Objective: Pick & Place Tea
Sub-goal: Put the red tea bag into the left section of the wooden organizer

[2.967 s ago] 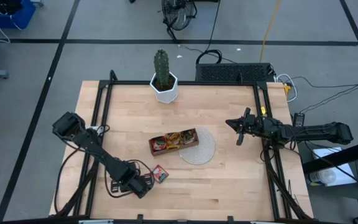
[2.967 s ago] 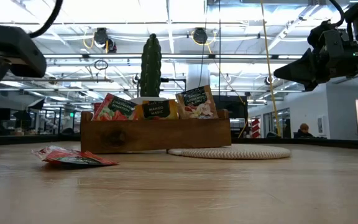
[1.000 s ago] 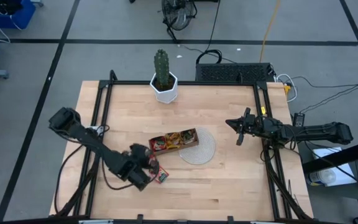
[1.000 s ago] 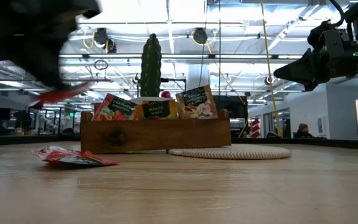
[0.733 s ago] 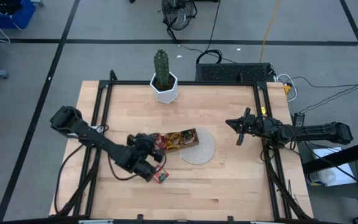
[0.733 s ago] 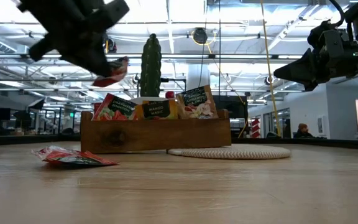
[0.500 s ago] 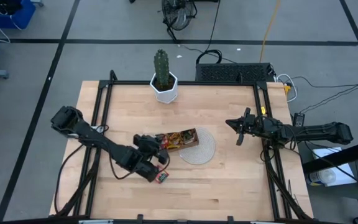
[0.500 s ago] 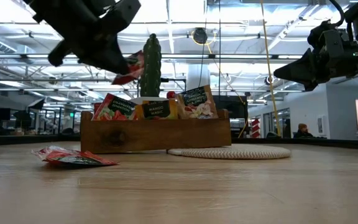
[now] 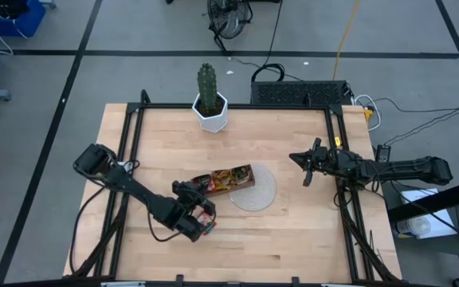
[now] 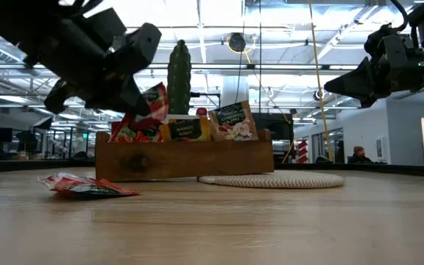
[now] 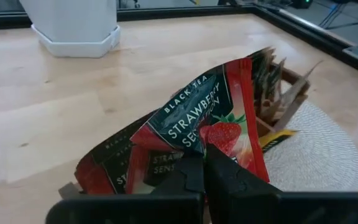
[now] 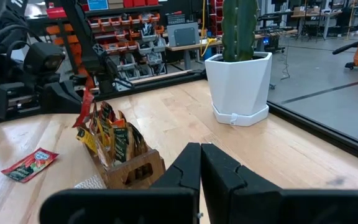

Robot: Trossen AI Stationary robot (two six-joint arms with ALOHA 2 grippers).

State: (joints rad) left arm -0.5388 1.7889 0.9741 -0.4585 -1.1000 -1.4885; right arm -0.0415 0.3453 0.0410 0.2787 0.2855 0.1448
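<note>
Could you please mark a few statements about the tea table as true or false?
1. The left gripper holds a red sachet above the wooden tray. True.
2. The right gripper holds a sachet. False: it is empty, jaws shut, near the table's right edge.
3. Another red sachet lies on the table. True.
4. The cactus stands in the tray. False: it is in a white pot by the far edge.
</note>
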